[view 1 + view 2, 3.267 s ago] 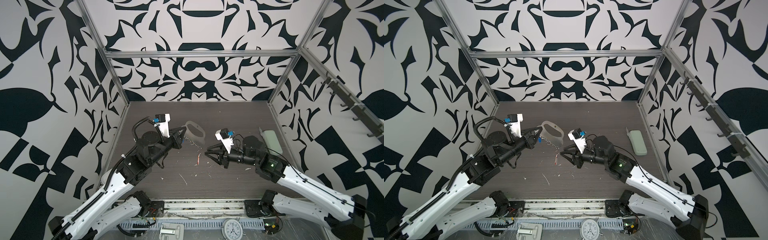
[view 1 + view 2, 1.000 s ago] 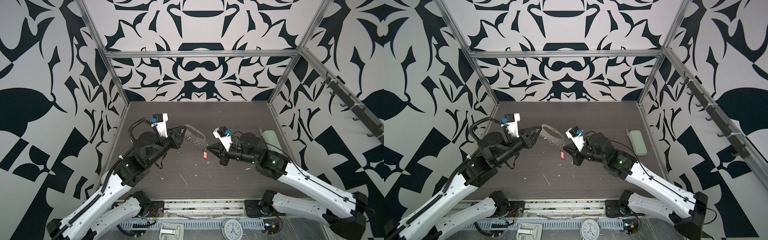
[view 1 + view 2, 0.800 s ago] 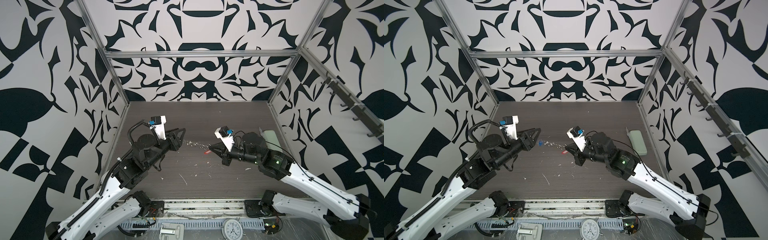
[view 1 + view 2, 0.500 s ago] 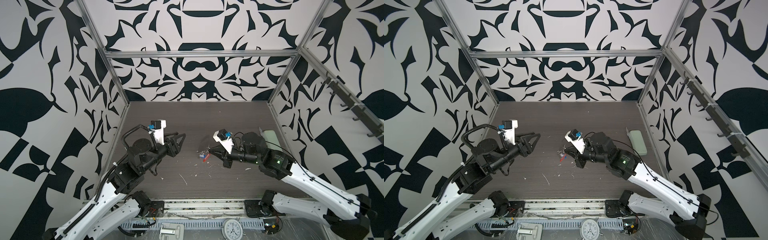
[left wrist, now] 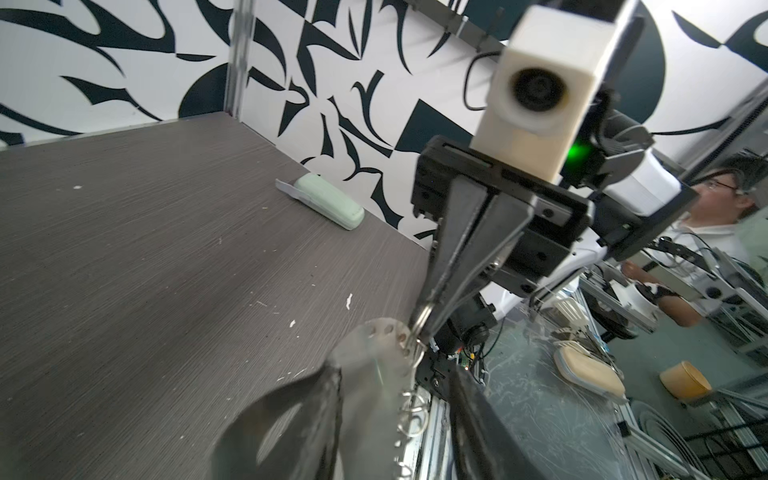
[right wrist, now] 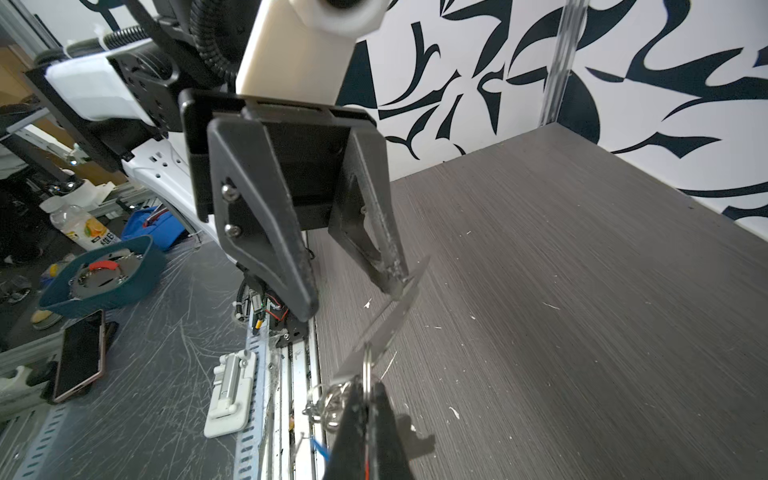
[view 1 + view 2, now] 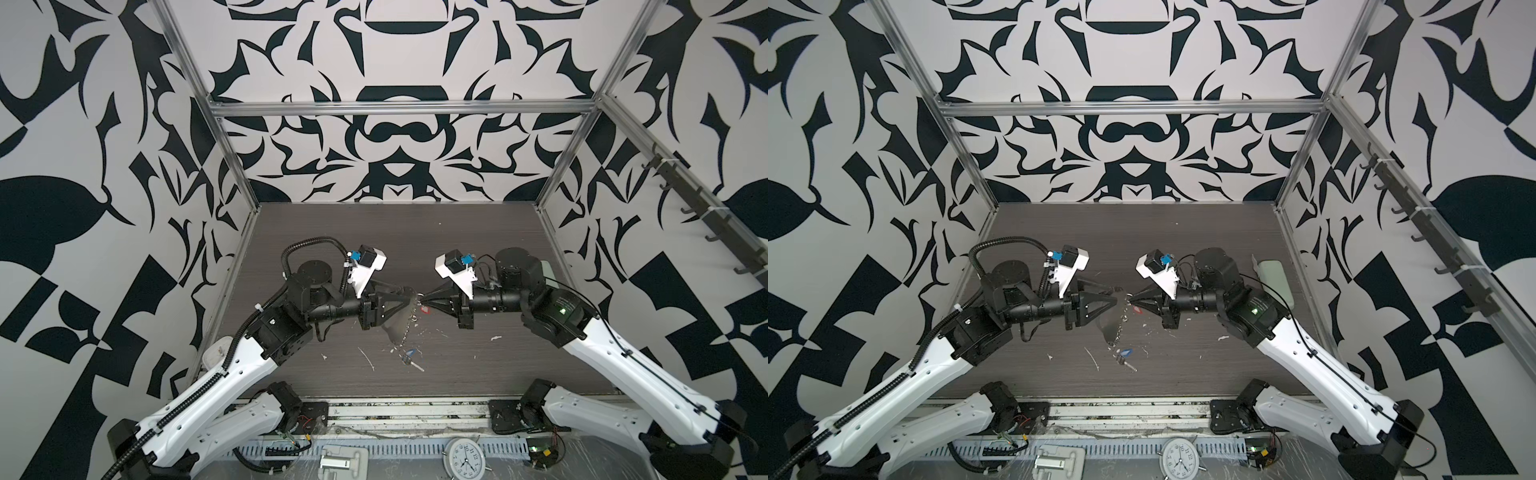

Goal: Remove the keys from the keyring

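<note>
In both top views my two grippers meet tip to tip above the middle of the dark table. My right gripper (image 7: 420, 297) (image 7: 1129, 298) (image 6: 365, 386) is shut on a silver ring of the keyring (image 6: 332, 401). A sliver of the red tag (image 7: 426, 309) shows just under its tips; that key's blade is hidden. The flat pale-grey loop (image 7: 394, 328) (image 5: 370, 386) hangs from that ring between the jaws of my open left gripper (image 7: 409, 297) (image 7: 1119, 301) (image 5: 395, 374), leaning on one fingertip (image 6: 395, 286). The chain drops to the blue-tagged key (image 7: 409, 354) (image 7: 1126, 352).
A pale-green oblong case (image 7: 1273, 276) (image 5: 328, 205) lies by the right wall. White flecks (image 7: 368, 357) are scattered over the table. Aluminium posts and patterned walls close in the left, right and back. A clock (image 7: 463, 453) lies beyond the front rail.
A second ago the chain was stretched between both grippers. The left gripper let go and drew back left, then returned. Now the loop, chain and keys hang from the right gripper.
</note>
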